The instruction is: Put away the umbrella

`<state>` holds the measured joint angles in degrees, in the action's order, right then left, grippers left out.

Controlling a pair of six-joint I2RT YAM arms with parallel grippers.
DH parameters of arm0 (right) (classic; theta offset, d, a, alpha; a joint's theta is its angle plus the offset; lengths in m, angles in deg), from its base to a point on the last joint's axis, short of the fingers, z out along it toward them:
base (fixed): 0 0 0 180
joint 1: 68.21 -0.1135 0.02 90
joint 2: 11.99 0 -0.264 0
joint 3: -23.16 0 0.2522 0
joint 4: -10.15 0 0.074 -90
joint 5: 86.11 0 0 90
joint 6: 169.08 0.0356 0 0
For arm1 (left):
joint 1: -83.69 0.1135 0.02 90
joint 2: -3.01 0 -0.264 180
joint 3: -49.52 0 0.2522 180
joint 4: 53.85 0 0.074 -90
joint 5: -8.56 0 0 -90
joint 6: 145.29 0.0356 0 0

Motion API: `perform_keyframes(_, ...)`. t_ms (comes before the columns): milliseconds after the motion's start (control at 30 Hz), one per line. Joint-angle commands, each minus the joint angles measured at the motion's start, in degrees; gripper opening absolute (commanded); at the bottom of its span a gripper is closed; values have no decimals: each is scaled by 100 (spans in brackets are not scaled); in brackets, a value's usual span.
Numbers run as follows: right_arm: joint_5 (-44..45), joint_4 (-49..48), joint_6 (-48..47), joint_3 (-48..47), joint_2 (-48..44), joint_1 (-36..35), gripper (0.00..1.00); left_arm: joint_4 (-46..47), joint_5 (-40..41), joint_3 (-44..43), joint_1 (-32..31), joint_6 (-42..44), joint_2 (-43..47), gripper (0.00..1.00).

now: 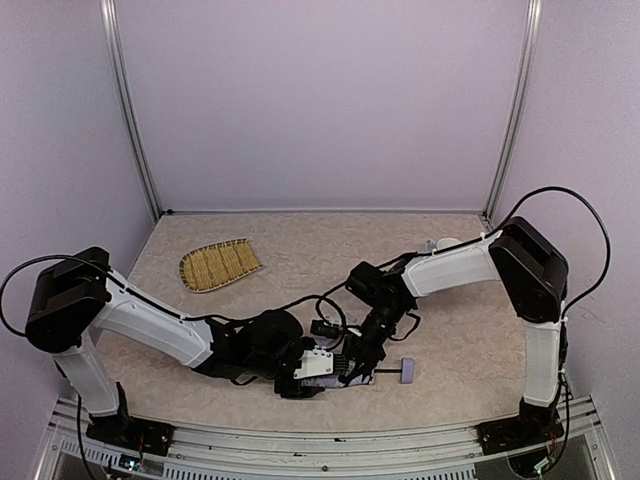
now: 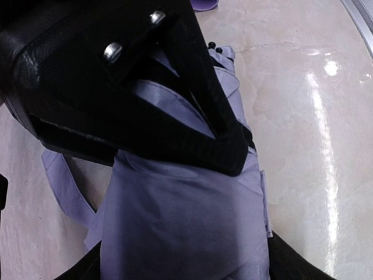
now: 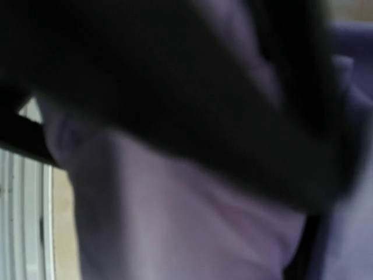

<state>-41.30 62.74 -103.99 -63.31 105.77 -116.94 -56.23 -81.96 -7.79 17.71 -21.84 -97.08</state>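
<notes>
The umbrella (image 1: 335, 365) lies folded near the table's front edge, its lavender handle knob (image 1: 406, 371) pointing right. My left gripper (image 1: 305, 378) is on its left part. In the left wrist view the lavender bundle (image 2: 186, 221) fills the gap between my left fingers (image 2: 288, 265), which touch it on both sides. My right gripper (image 1: 355, 368) comes down on the bundle from above. Its black fingers (image 2: 230, 154) meet over a fold of fabric. The right wrist view is blurred and filled by lavender fabric (image 3: 175, 221), so its fingers cannot be made out there.
A woven bamboo tray (image 1: 220, 265) lies at the back left. A small white object (image 1: 445, 243) sits by the right arm's elbow. Black cables (image 1: 320, 305) loop between the arms. The metal rail (image 1: 330, 440) runs along the front edge.
</notes>
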Motion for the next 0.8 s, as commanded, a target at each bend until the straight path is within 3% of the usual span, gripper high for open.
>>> perform_keyframes(0, 820, 592, 105, 459, 439, 138, 27, -718, -193, -13, -72, -187, -458, 63)
perform_keyframes(100, 935, 267, 320, 465, 167, 270, 37, -826, -220, -57, -94, -282, -562, 44)
perform_keyframes(200, 967, 42, 446, 534, -241, 314, 46, -1113, -406, -216, -91, -303, -704, 38)
perform_keyframes(467, 1406, -516, 727, 1039, -1722, 458, 71, -1544, -785, -583, -59, -495, -1064, 36)
perform_keyframes(633, 1941, -1098, 903, 1561, -2692, 461, 74, -1657, -1265, -698, 211, -933, -1065, 35)
perform_keyframes(767, 2091, -2398, 994, 2425, -3732, 411, 74, -1660, -1645, -726, 387, -1357, -1131, 34)
